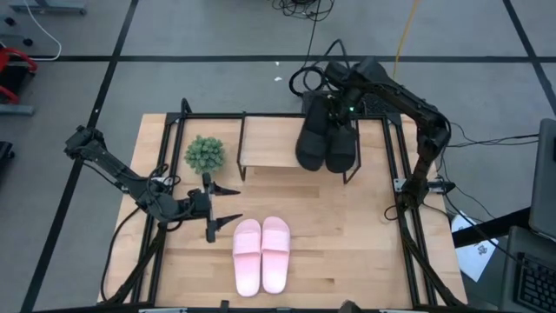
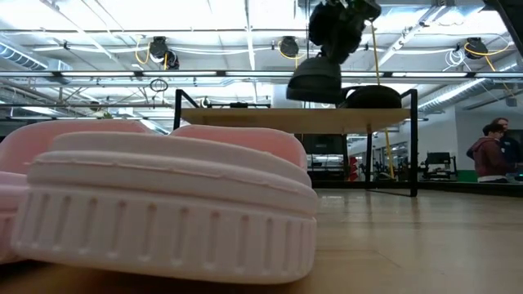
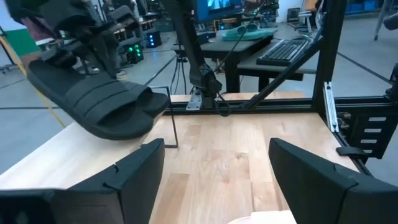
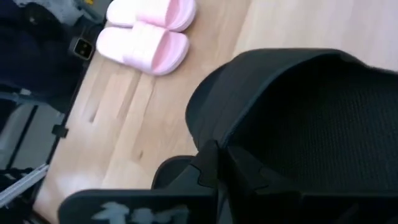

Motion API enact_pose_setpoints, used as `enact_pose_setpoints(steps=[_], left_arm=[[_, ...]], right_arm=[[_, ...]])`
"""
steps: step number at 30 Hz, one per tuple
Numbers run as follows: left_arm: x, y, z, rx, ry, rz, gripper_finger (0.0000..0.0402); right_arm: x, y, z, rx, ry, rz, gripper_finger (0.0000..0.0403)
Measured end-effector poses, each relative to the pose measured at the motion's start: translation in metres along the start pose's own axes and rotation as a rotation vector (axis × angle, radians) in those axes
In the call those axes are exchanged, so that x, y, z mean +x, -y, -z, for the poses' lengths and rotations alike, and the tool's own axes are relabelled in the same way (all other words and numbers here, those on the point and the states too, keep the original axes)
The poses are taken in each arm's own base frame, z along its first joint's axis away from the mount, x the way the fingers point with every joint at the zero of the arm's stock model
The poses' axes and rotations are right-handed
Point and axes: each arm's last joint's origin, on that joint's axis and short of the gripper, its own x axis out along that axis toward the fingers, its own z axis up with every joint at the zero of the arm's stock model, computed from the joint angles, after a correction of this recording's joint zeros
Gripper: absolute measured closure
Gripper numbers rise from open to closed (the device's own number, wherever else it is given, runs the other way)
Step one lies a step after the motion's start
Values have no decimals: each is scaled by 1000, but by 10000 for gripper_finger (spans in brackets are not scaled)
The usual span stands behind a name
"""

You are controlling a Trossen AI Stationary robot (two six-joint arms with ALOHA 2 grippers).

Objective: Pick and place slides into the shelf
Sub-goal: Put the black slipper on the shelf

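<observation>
One black slide (image 1: 313, 139) hangs tilted over the shelf (image 1: 269, 143), with my right gripper (image 1: 333, 109) shut on the edge of its strap. Beside it, on the right, the other black slide (image 1: 342, 146) lies flat on the shelf's top board (image 2: 245, 118). The two pink slides (image 1: 261, 255) lie side by side, soles down, on the table near its front edge. My left gripper (image 1: 233, 203) stands open over the table left of centre, pointing level toward the right, with nothing between its fingers (image 3: 140, 165). My right gripper pinches the edge of the black slide's strap between its two shut fingers. It comes from the far side, slanting down. The slide (image 2: 315, 82) is tilted, near end lower, and appears just clear of the top board.
A small green potted plant (image 1: 205, 154) stands just left of the shelf, close to my left gripper. Black frame rails (image 1: 408, 217) run along the table's left and right sides. Bare wood lies between the shelf and the pink slides. A person (image 2: 489, 155) stands far off in the room.
</observation>
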Motion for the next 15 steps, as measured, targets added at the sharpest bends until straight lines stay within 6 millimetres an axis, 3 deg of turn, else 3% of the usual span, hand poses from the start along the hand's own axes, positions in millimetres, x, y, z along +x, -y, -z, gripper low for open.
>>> enact_pose_setpoints(steps=[6, 15], left_arm=[[0, 0, -1, 10, 9, -1, 108], [0, 0, -1, 11, 12, -1, 108]], right_arm=[[-3, -9, 6, -32, 3, -2, 403], [1, -7, 4, -51, 15, -27, 403]])
